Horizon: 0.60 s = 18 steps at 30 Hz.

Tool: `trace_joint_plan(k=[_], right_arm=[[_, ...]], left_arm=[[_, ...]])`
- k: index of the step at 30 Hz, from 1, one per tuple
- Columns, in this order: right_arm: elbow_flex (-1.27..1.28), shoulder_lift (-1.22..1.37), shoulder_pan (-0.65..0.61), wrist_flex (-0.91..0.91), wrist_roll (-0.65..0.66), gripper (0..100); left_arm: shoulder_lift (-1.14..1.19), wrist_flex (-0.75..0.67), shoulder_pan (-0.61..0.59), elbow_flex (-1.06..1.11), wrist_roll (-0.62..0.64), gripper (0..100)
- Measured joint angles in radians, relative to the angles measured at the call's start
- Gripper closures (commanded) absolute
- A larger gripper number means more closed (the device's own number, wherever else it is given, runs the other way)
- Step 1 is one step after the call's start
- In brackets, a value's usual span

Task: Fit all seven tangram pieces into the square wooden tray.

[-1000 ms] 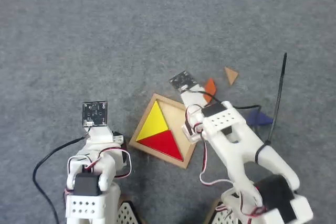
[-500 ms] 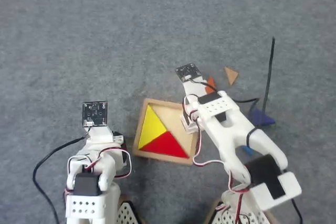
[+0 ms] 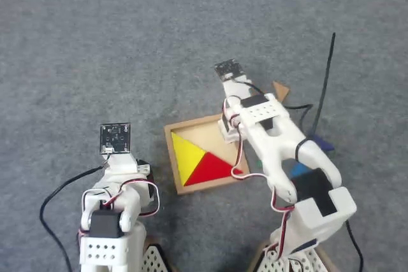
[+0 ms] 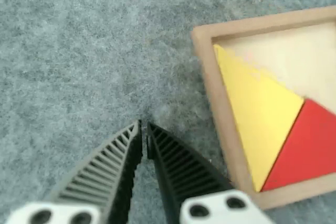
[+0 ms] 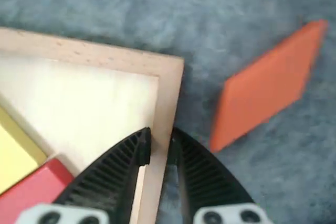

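Your right gripper (image 5: 157, 142) pinches the rim of the square wooden tray (image 5: 169, 93) on the grey carpet (image 4: 79, 35); your left gripper (image 4: 143, 129) hangs just beside it, jaws together, empty.

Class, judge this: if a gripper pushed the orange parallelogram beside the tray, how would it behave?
The orange parallelogram looks flat and rigid, so it would probably slide whole, not roll or tip. The fuzzy grey mat may drag on it, and an off-centre push would likely spin it.
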Motion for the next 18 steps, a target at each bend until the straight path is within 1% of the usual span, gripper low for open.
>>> trace_joint_plan(k=[2, 5, 7, 14, 18], right_arm=[[-0.002, 0.0, 0.018, 0.0, -0.002, 94.2], [-0.006, 0.0, 0.023, 0.005, -0.002, 86.4], [-0.006, -0.009, 0.023, 0.031, -0.002, 83.3], [-0.006, -0.132, 0.025, 0.068, 0.0, 84.1], [-0.006, -0.164, 0.025, 0.017, 0.0, 83.7]], left_arm=[[0.0, 0.0, 0.0, 0.0, 0.0, 99], [0.0, 0.0, 0.0, 0.0, 0.0, 99], [0.0, 0.0, 0.0, 0.0, 0.0, 99], [0.0, 0.0, 0.0, 0.0, 0.0, 99], [0.0, 0.0, 0.0, 0.0, 0.0, 99]])
